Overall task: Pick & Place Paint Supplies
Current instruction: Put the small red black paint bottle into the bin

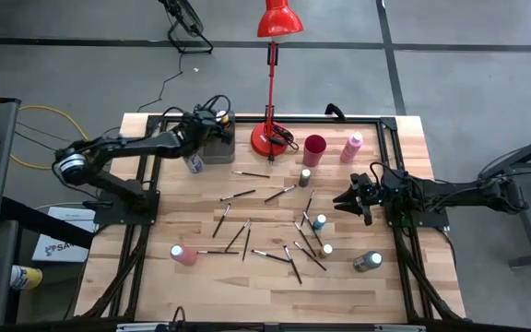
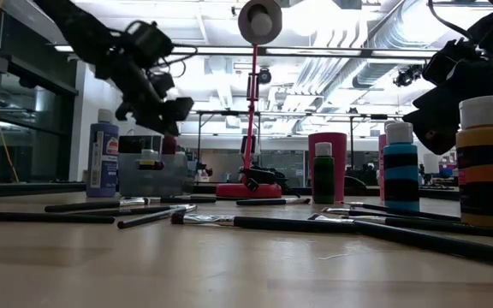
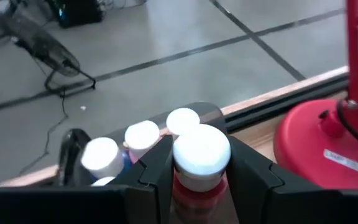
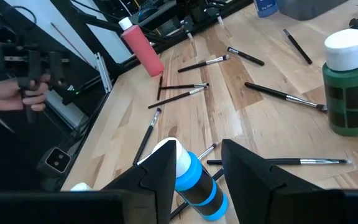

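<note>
- The left gripper [image 3: 199,177] pinches a red paint bottle [image 3: 199,163] just below its white cap, fingers either side of the neck, and hangs over the translucent grey bin [image 1: 218,138] at about 11 o'clock on the table. Gripping near the cap keeps the bottle upright for lowering in.
- Three other white caps [image 3: 143,134] show in the bin just beyond the held bottle, so I judge the sorting is partly done and this bottle is about to join them.
- A tall blue bottle [image 1: 194,163] stands on the table just beside the bin, at its 7 o'clock corner.
- The right gripper [image 4: 194,163] hovers at about 3 o'clock, its fingers spread and holding nothing. A blue-banded bottle [image 4: 196,180] stands beyond and below its fingertips, probably the next pick.
- Paintbrushes [image 1: 251,174] lie scattered flat across the table's middle, from 12 to 6 o'clock, several crossing one another. I judge they will be harder to grasp than the bottles.
- A pink bottle [image 1: 183,254] sits near 7 o'clock, another pink bottle [image 1: 351,147] near 1 o'clock, and a green bottle [image 4: 348,84] stands upright among the brushes.
- The dark red cup [image 1: 314,149] and the red desk lamp [image 1: 270,138] stand at 12 o'clock, clear of both arms.
</note>
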Motion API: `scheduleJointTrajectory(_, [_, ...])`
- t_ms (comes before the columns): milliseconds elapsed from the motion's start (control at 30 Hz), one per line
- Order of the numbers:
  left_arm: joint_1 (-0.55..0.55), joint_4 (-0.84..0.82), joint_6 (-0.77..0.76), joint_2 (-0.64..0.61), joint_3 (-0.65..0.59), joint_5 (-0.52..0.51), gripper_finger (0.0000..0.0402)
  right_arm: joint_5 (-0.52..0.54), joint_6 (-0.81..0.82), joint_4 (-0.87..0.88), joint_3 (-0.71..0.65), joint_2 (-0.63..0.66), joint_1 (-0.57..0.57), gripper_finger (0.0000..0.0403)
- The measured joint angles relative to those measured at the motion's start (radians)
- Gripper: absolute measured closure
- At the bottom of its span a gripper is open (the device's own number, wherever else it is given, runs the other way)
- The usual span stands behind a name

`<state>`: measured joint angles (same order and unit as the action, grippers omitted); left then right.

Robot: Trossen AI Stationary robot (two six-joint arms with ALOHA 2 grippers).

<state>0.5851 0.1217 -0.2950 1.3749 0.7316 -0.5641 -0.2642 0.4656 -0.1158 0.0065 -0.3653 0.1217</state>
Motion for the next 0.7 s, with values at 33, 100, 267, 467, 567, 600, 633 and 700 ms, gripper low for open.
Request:
scheduleJointTrajectory(33, [0.006,0.004,-0.018,0.017,0.004,0.001,0.0288,0.000,0.000,0.000,0.000,0.000,0.000,0.0280])
scheduleJointTrajectory(100, [0.013,0.008,-0.031,0.049,0.013,0.000,0.0288,0.000,0.000,0.000,0.000,0.000,0.000,0.0280])
scheduleJointTrajectory(267, [0.014,0.008,-0.043,0.084,0.023,-0.040,0.0288,0.000,0.000,0.000,0.000,0.000,0.000,0.0280])
scheduleJointTrajectory(467, [0.012,-0.005,-0.060,0.090,0.024,-0.083,0.0288,0.000,0.000,0.000,0.000,0.000,0.000,0.0280])
scheduleJointTrajectory(567, [0.012,-0.040,-0.082,0.090,0.024,-0.090,0.0288,0.000,0.000,0.000,0.000,0.000,0.000,0.0280])
scheduleJointTrajectory(600, [0.012,-0.048,-0.091,0.090,0.024,-0.096,0.0288,0.000,0.000,0.000,0.000,0.000,0.000,0.0280])
scheduleJointTrajectory(633, [0.012,-0.056,-0.101,0.090,0.024,-0.101,0.0288,0.000,0.000,0.000,0.000,0.000,0.000,0.0280])
scheduleJointTrajectory(700, [0.012,-0.069,-0.112,0.090,0.024,-0.113,0.0288,0.000,0.000,0.000,0.000,0.000,0.000,0.0280])
